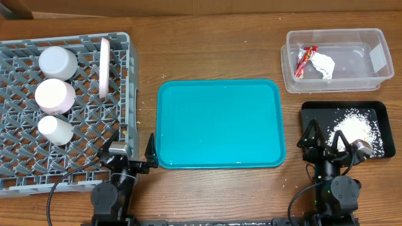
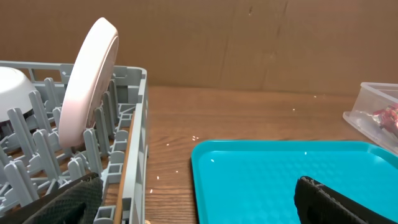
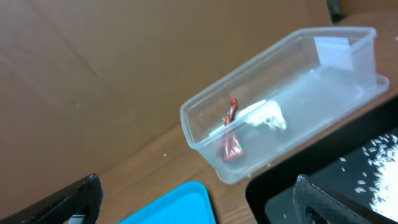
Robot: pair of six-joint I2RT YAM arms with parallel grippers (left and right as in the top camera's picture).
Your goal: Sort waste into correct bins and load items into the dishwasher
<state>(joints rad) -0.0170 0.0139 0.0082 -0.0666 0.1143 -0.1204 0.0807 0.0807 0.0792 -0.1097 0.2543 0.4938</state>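
Since the red-and-silver wrapper and the crumpled napkin lie together in the clear tub at the far right, and the rice-like crumbs sit heaped in the black tray just in front of it, the waste looks sorted. At the far left the grey rack carries a bowl, a small dish and a cup in a row, with the plate standing on edge between the tines beside them. The teal tray in the middle is bare, so my judgement is that only a clean finish remains.

The right pincer is spread and pinches nothing; it hangs over the near edge of the black tray, close to the crumbs. Any move from there should rise first, so a fingertip does not sweep grains onto the wooden surface. The left pincer is likewise spread and empty, sitting between the rack's near right corner and the teal tray. It should draw straight back rather than sideways, since a knock on the rack wall could tip the upright plate.
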